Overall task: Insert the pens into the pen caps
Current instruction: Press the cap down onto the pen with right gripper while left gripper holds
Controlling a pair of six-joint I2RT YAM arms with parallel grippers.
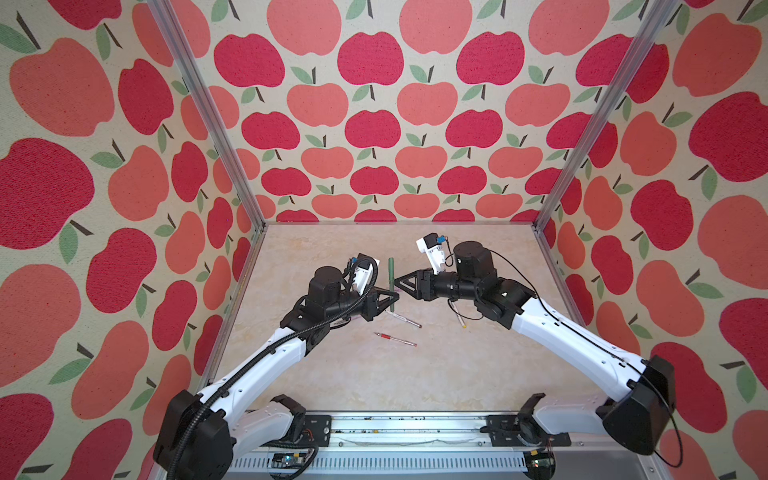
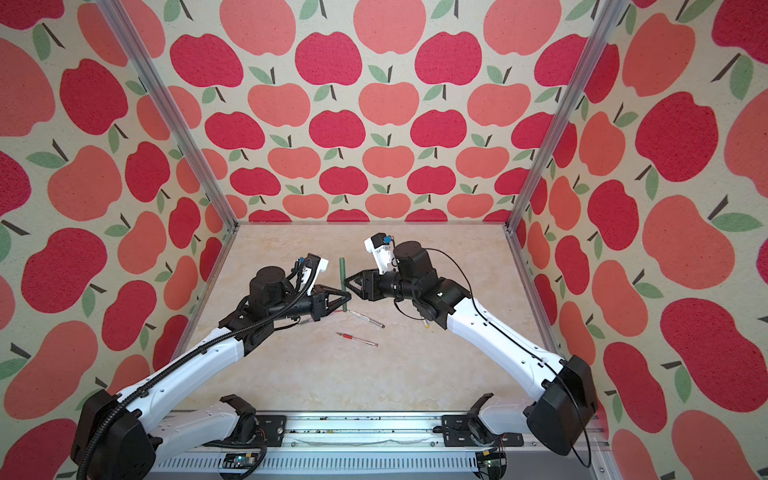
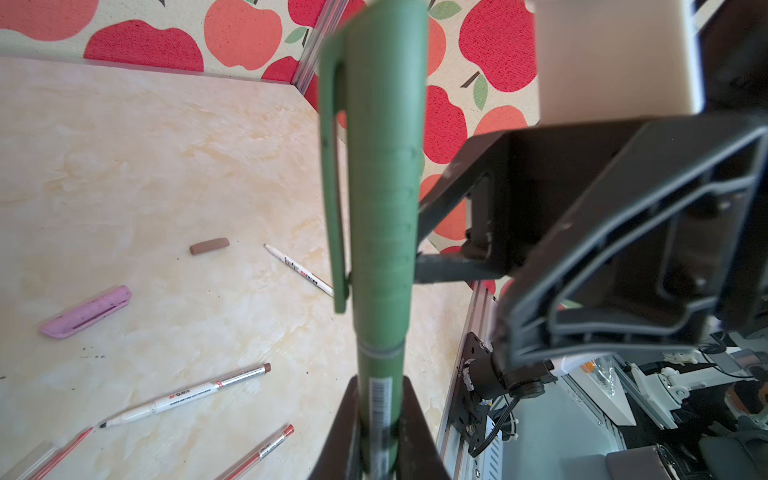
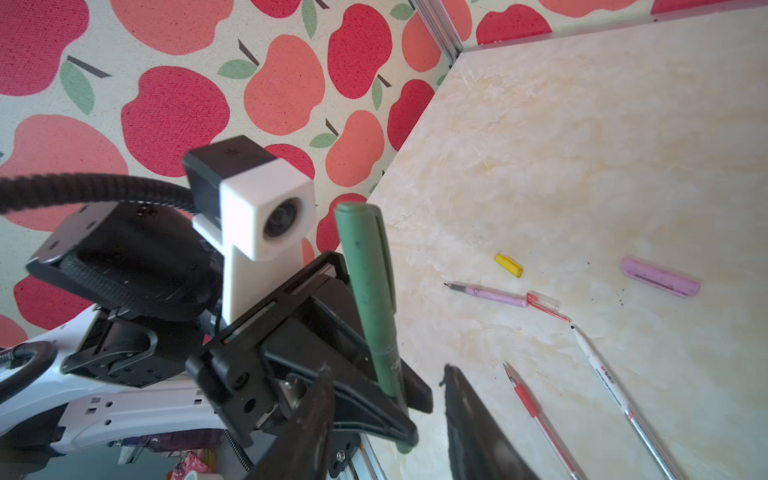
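Pen of dark green plastic (image 3: pixel 380 374) stood pinched in left gripper (image 1: pixel 395 296), presenting its green cap (image 3: pixel 382 187) — right gripper (image 1: pixel 399 280) spread alongside.

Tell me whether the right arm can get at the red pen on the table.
Probably yes: the right gripper is open and empty, and the red pen lies on the table with nothing over it.

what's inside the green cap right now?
The green pen goes up into the green cap; the cap's rim meets the barrel. The pen's tip is covered by the opaque cap wall. The left gripper is shut on the barrel below.
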